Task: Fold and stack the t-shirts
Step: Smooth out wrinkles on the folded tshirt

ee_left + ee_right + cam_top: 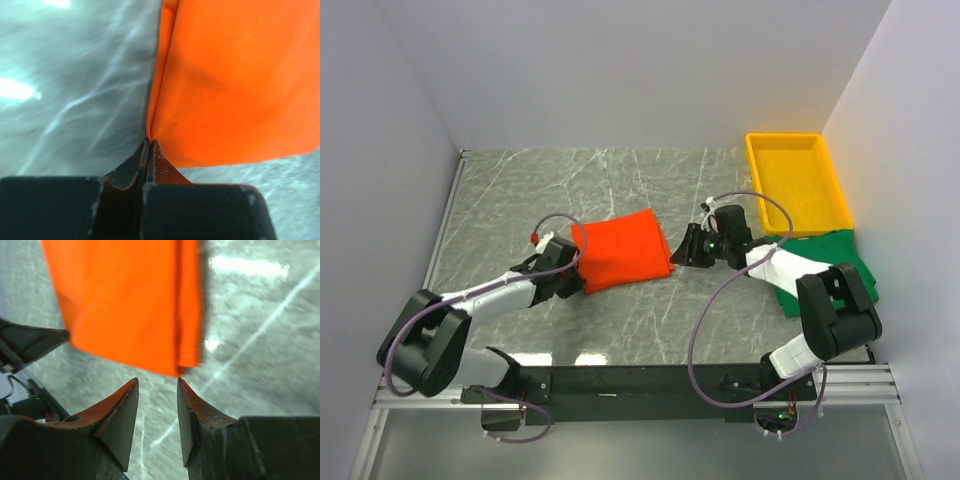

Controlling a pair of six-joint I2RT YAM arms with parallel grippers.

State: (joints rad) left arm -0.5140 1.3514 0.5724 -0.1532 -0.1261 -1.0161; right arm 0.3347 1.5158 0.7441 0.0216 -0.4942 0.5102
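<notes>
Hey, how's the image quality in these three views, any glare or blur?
Top external: sharp and evenly lit, with two pale reflections on the table along its near edge. Left wrist: the table is smeared and streaky, with bright glare patches at left; the orange shirt looks clearer. Right wrist: the shirt's edges are blurred, and glare sits on the table at upper right.

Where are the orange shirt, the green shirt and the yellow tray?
orange shirt (623,250), top view, middle of the cloth.
green shirt (846,247), top view, its far right part.
yellow tray (798,180), top view, bare floor.
</notes>
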